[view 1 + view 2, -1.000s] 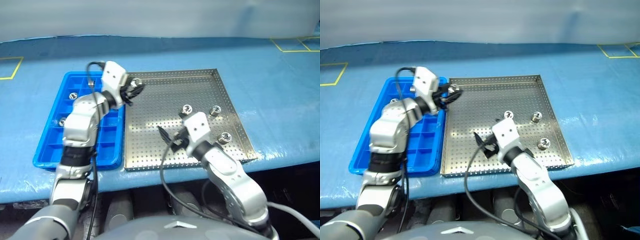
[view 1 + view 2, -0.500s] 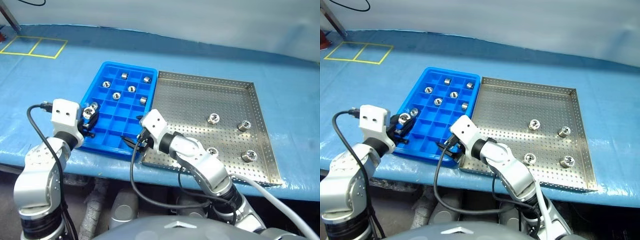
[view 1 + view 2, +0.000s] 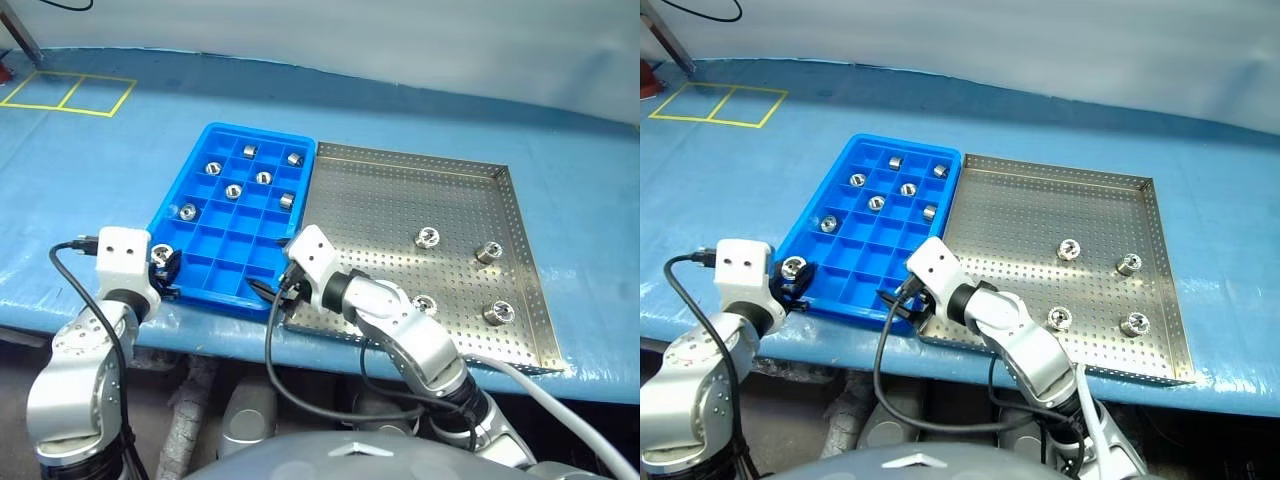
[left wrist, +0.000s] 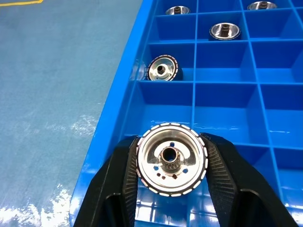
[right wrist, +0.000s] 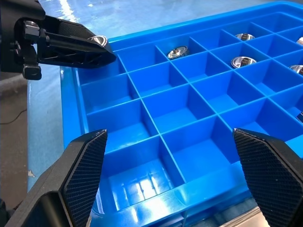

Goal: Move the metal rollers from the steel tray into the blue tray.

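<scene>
The left tool is clamped on one metal roller over the blue tray's near-left corner (seven rollers sit in its compartments). The right tool, fingers wide apart, hovers at its near edge. Four rollers remain in the steel tray.

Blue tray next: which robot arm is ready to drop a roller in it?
Probably the left. The left gripper already grips a metal roller by the near corner of the blue tray. The right gripper hangs open and empty at that tray's near edge.
</scene>
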Available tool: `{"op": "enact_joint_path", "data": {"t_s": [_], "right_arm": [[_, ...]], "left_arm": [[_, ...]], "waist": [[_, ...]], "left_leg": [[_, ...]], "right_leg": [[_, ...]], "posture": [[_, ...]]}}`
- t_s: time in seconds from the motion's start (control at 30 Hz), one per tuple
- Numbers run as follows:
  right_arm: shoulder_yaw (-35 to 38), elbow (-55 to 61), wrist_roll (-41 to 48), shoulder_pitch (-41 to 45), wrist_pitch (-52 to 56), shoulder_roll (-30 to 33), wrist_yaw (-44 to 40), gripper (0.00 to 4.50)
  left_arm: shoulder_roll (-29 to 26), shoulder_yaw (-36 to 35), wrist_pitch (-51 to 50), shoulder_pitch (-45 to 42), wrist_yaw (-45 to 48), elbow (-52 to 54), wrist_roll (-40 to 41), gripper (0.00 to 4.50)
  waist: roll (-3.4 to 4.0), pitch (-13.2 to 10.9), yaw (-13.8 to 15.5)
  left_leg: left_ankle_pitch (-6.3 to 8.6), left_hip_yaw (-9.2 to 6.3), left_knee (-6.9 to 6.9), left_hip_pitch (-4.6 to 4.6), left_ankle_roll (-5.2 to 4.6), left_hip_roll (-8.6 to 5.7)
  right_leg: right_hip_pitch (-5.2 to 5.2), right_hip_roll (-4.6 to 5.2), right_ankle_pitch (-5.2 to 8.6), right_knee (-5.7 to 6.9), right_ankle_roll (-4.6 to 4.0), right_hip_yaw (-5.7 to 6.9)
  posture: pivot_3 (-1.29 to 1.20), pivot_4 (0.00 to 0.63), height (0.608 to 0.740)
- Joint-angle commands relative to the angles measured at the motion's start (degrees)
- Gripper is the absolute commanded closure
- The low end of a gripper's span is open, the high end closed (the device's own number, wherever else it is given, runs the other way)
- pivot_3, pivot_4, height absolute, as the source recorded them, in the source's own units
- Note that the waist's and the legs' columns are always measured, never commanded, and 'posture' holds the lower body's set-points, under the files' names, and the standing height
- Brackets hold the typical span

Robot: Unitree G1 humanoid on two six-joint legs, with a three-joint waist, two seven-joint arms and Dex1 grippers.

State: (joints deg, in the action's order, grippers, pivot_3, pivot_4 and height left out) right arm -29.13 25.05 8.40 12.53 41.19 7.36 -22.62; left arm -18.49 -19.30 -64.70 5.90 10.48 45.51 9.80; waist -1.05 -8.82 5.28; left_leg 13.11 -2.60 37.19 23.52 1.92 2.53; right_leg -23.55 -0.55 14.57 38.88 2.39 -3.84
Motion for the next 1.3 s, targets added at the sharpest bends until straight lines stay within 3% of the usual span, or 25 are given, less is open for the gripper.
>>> {"op": "enact_joint_path", "data": {"t_s": [0.03,0.47,0.57,0.9,1.1,1.3], "right_arm": [[0.3,1.8,1.0,0.4,-0.8,-0.1,-1.0,0.0],[-0.7,0.4,0.4,0.5,-1.8,-0.9,-1.9,0.0],[-0.5,0.8,0.3,0.2,-1.9,-0.8,-1.6,0.0],[0.3,1.8,0.0,-0.8,-2.4,-0.7,-0.2,0.0],[2.9,5.0,0.5,-2.4,-2.1,0.8,0.4,0.0],[10.5,13.2,0.3,-8.6,-0.6,7.3,1.3,0.0]], "left_arm": [[0.0,-1.8,-0.7,0.2,-0.9,3.0,0.0,2.74],[0.4,-1.7,-0.7,1.7,-3.5,-0.3,-1.6,2.74],[0.0,-1.2,0.1,0.7,-4.3,-2.0,-2.3,1.8],[-0.9,2.1,5.2,-3.8,-2.0,-4.8,-0.4,1.8],[-1.9,9.5,19.2,-10.3,9.0,-5.8,5.2,1.8],[-0.6,19.2,25.9,-22.9,15.1,-18.6,5.7,1.8]], "waist": [[0.0,0.0,0.0],[0.0,0.0,-0.2],[0.0,0.0,-0.3],[0.01,0.0,-0.6],[-0.01,0.0,-0.5],[0.0,0.0,-1.6]], "left_leg": [[0.0,0.0,0.0,0.0,0.0,0.0],[0.0,0.01,-0.1,0.0,0.01,0.01],[0.0,0.0,-0.11,-0.03,0.01,0.03],[0.0,0.04,-0.12,0.0,0.02,0.02],[-0.01,0.07,-0.09,0.06,0.04,-0.02],[0.0,0.07,-0.06,0.1,0.02,-0.08]], "right_leg": [[0.0,0.0,0.01,0.0,-0.01,0.01],[-0.04,0.01,0.03,-0.04,-0.05,0.0],[-0.04,-0.01,0.08,-0.03,-0.13,0.01],[-0.07,0.0,0.06,-0.04,-0.1,-0.01],[-0.07,0.07,0.08,-0.11,-0.15,-0.01],[-0.03,0.06,0.01,-0.19,-0.01,-0.02]], "posture": [[0.31,0.15,0.74],[0.3,0.15,0.74],[0.28,0.15,0.74],[0.23,0.15,0.74],[0.18,0.15,0.74],[0.09,0.15,0.74]]}}
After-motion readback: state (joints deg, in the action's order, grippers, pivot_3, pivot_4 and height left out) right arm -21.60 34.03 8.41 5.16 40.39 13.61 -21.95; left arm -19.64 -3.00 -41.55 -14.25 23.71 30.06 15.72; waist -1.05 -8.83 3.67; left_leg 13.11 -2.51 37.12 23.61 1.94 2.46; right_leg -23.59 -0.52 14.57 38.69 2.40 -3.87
